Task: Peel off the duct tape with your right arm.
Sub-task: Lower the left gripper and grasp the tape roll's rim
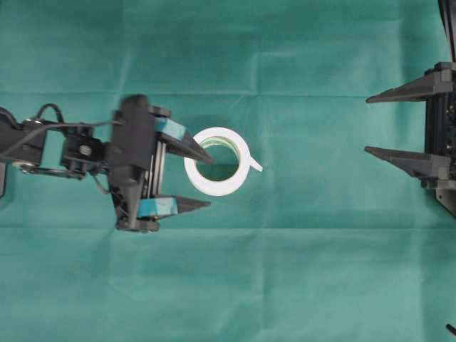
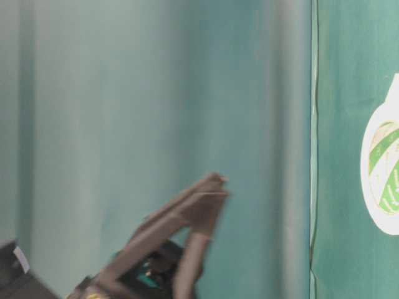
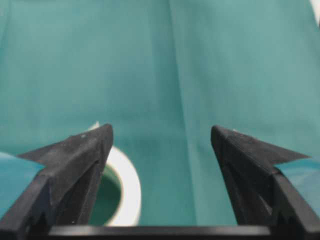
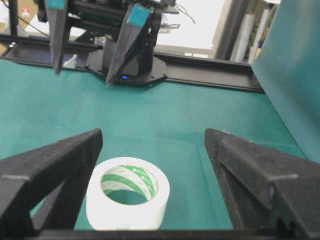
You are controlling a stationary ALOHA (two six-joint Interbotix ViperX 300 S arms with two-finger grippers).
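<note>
The duct tape, light and stiff, sits mid-frame; its loose tab looks graspable. Left gripper and right gripper fingers are spread.

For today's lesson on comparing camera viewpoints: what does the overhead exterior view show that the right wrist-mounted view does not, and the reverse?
Overhead only: the loose tab sticking out of the duct tape, and the left end effector whole.
Right wrist only: green stripes printed on the core and the left arm's base.
Both: the roll lying flat on green cloth.
</note>
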